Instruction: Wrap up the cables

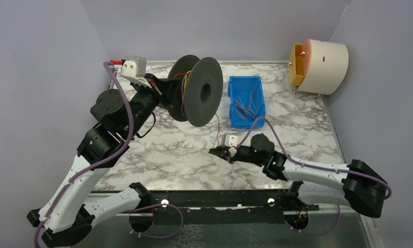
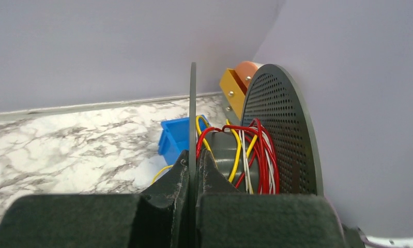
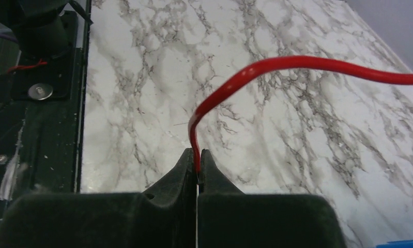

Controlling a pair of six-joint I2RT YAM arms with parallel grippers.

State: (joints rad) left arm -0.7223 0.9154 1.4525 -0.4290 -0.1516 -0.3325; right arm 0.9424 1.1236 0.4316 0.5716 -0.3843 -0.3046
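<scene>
A black spool [image 1: 201,93] is held upright above the table at the back. My left gripper [image 1: 160,88] is shut on the thin edge of its near flange [image 2: 193,113], one finger on each side. Red, yellow and white cables [image 2: 256,155] lie wound loosely round the hub between the flanges. One red cable [image 1: 217,129] hangs from the spool down to my right gripper [image 1: 217,151], which sits low over the marble table. In the right wrist view that gripper [image 3: 197,154] is shut on the end of the red cable [image 3: 297,64], which arcs up and off to the right.
A blue bin [image 1: 245,79] with several thin wires inside stands right of the spool. A white drum on an orange bracket [image 1: 320,64] sits at the back right corner by the wall. Grey walls close in three sides. A black rail [image 1: 219,199] runs along the near edge.
</scene>
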